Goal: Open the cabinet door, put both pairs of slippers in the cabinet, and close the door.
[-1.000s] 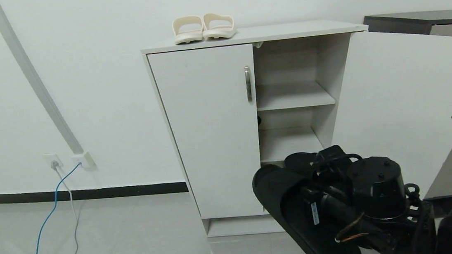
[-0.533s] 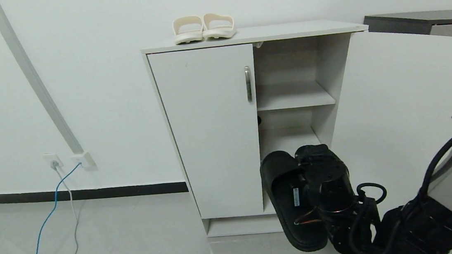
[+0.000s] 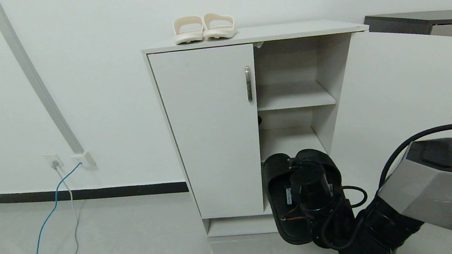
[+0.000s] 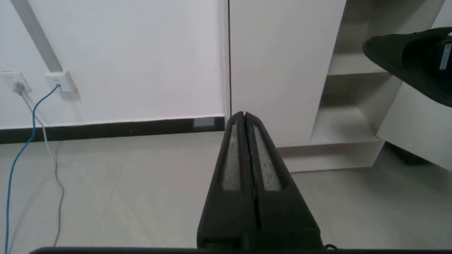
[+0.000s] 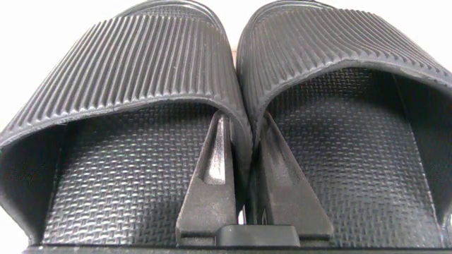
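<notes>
Wall sockets (image 3: 67,159): far left on the wall, with a blue and a grey cable (image 3: 44,223) trailing to the floor.
Left gripper (image 4: 244,120): fingers pressed flat together with nothing between them. It is low and left of the cabinet, pointing forward, nearly level.
Cream slippers (image 3: 204,27): side by side on the cabinet top, toward its left end, untouched.
Cabinet (image 3: 303,29): white, against the far wall.
Left door (image 3: 210,132): closed, with its handle (image 3: 248,83) at the inner edge.
Shelves: the upper shelf (image 3: 293,97) and the one below it (image 3: 289,141) are bare.
Black slippers (image 3: 282,192): held as a pair in the air in front of the open cabinet. The toes are still short of the cabinet and the heels hang out toward the near side.
Right gripper (image 5: 244,123): narrow, pinching the two inner strap walls of the black pair together, one finger inside each slipper.
Right door (image 3: 406,105): swung wide open to the right.
Change: within the last second the right arm carried the black pair from close up, forward and down toward the open cabinet. The cream pair and both doors stayed put.
Meaning: the door step looks done and the first pair is still being carried to the cabinet. It likely needs moving inside before release. The cream pair and closing the door are yet to come.
</notes>
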